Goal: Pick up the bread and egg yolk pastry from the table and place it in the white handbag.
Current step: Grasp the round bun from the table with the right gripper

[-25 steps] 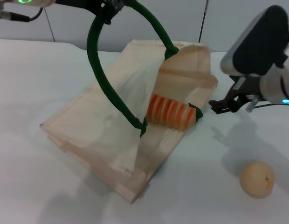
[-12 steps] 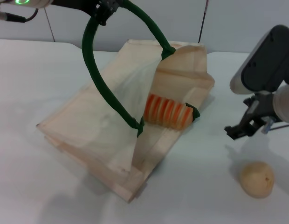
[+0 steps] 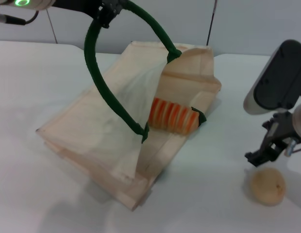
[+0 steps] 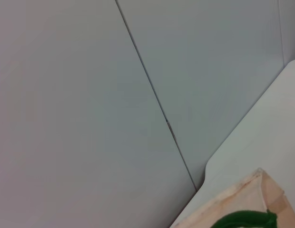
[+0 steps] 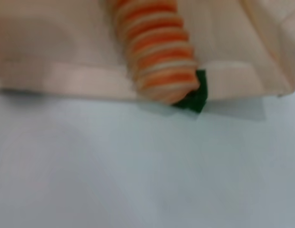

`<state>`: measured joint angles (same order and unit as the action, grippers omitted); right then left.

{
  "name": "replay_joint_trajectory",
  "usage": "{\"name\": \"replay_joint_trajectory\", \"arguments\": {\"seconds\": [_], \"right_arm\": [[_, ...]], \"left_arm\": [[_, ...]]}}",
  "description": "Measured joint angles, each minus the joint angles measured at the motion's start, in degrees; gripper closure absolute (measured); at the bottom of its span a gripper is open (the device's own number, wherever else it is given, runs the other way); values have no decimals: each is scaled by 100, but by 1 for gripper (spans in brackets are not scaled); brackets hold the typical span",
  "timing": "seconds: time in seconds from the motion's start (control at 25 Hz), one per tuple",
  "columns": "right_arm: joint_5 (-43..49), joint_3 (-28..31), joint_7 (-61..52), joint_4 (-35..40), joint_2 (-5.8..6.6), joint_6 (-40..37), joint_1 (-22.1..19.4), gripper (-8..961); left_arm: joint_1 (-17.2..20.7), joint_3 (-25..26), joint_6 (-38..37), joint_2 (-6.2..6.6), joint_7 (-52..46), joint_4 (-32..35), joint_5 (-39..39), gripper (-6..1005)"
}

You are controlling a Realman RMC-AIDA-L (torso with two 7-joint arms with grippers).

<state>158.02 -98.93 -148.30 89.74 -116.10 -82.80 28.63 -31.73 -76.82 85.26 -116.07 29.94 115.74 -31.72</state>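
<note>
From the head camera, the left pincer (image 3: 109,10) is holding one dark green handle (image 3: 99,82) up, clamped on it, keeping the white handbag (image 3: 92,131) open on the bench (image 3: 39,73). The bread (image 3: 172,115) is lying in the bag's mouth. The right pincer (image 3: 267,154) is hanging just above the egg yolk pastry (image 3: 267,185); its fingers seem apart.

The left wrist camera is showing a bag corner (image 4: 242,199) and handle (image 4: 242,219).

The right wrist camera is showing the bread (image 5: 157,57) resting on the bag (image 5: 57,52).
</note>
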Motion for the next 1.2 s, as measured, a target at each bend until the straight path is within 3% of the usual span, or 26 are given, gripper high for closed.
{"name": "replay_joint_trajectory", "arguments": {"seconds": [0.64, 1.2], "right_arm": [[84, -66, 37, -17, -23, -844, 55, 65], [-70, -213, -44, 835, -35, -1171, 24, 66]], "left_arm": [[11, 0, 0, 6, 30, 2, 0, 896], [7, 0, 1, -2, 36, 2, -1, 892]]}}
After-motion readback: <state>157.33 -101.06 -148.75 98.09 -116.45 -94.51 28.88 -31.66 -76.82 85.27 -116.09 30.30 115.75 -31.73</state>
